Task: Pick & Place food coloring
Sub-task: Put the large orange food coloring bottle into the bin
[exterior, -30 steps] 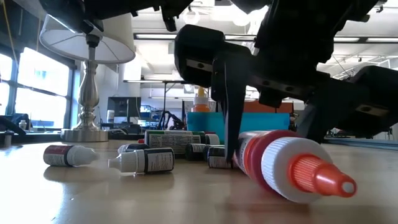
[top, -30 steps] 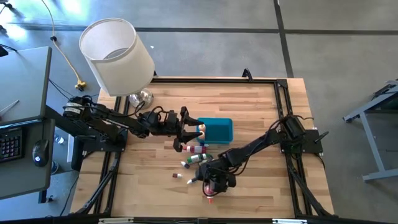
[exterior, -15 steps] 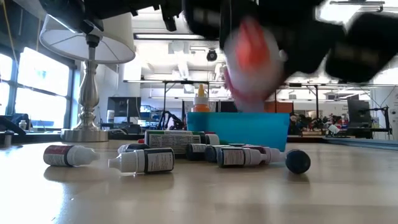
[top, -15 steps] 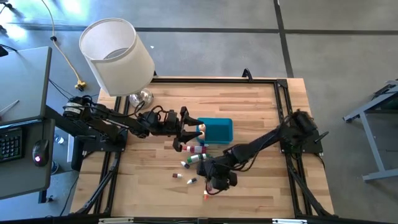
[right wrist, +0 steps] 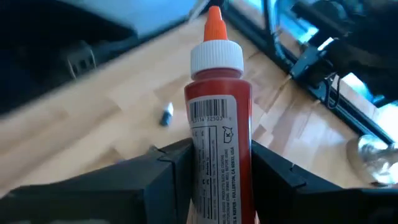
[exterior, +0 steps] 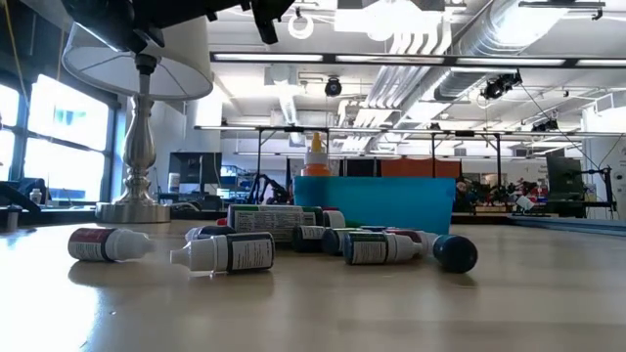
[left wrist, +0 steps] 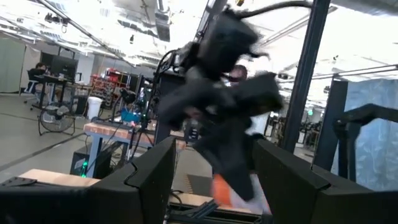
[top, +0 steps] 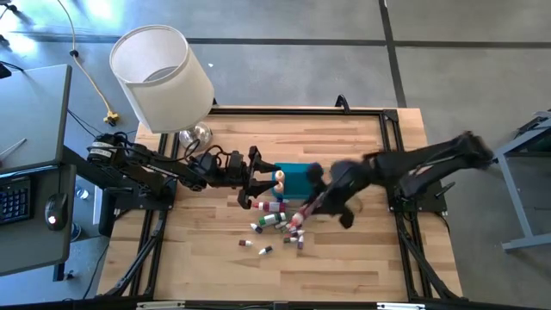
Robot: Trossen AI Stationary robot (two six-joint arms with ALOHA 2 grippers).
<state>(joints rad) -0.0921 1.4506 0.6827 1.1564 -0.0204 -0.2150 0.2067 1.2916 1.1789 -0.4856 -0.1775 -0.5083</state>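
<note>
Right gripper raised off the bench, just in front of the teal bin in the high view, jaws clamped on a red food-coloring bottle. Bottle held with orange nozzle and white collar pointing away from the wrist, barcode label facing the wrist camera, one finger pressed on each side of the body. Same bottle visible from above as a slanted red-and-white streak beneath the blurred right arm.

Left gripper parked at the bin's left end, jaws apart, nothing between the fingers. An orange-capped bottle standing upright just at the bin's left edge, close to those fingertips; also seen rising behind the bin wall in the low view.

Remaining food coloring scattered on the wood in front of the bin: a cluster lying flat near the bin wall, two bottles apart on the left, one dark red with a white cap, one dark-labelled with a white cap. A dark round cap end lying at the right of the cluster. Bare wood nearer the bench's front edge.

White-shaded lamp standing at the bench's back left corner, its metal base well apart from the bottles.
</note>
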